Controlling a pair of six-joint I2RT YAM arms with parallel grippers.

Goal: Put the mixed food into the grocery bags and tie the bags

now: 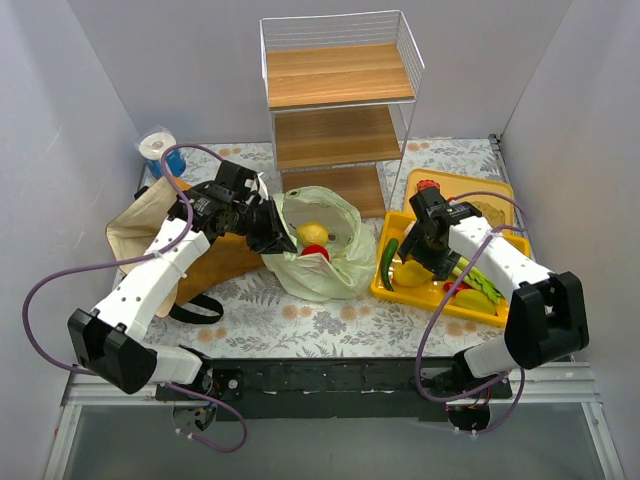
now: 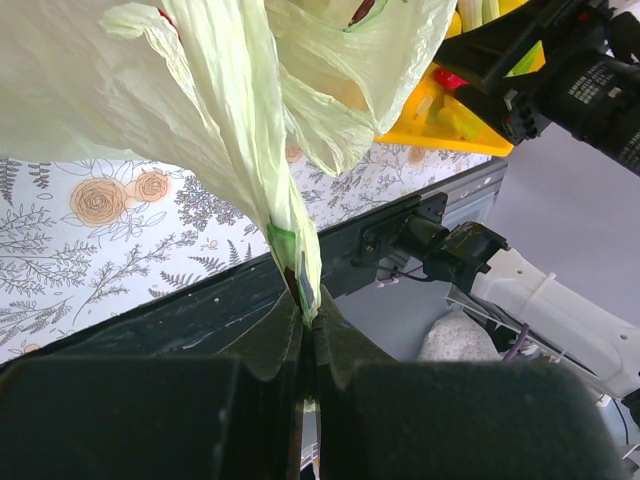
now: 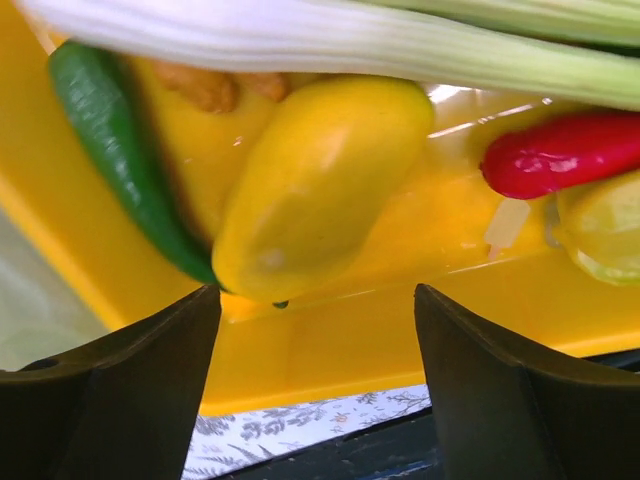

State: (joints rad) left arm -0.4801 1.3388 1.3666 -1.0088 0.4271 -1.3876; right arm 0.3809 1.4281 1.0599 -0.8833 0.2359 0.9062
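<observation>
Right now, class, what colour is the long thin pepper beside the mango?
The long thin pepper is green, clearest in the right wrist view.

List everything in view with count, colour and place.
plastic bag: one, pale green, centre
lemon: one, yellow, inside plastic bag
tomato: one, red, beside lemon
brown bag: one, brown, left
front tray: one, yellow, right
mango: one, yellow, in front tray
green pepper: one, green, in front tray
leek: one, white-green, in front tray
shelf rack: one, white wire, back
left gripper: one, black, shut on plastic bag
right gripper: one, black, open over mango
</observation>
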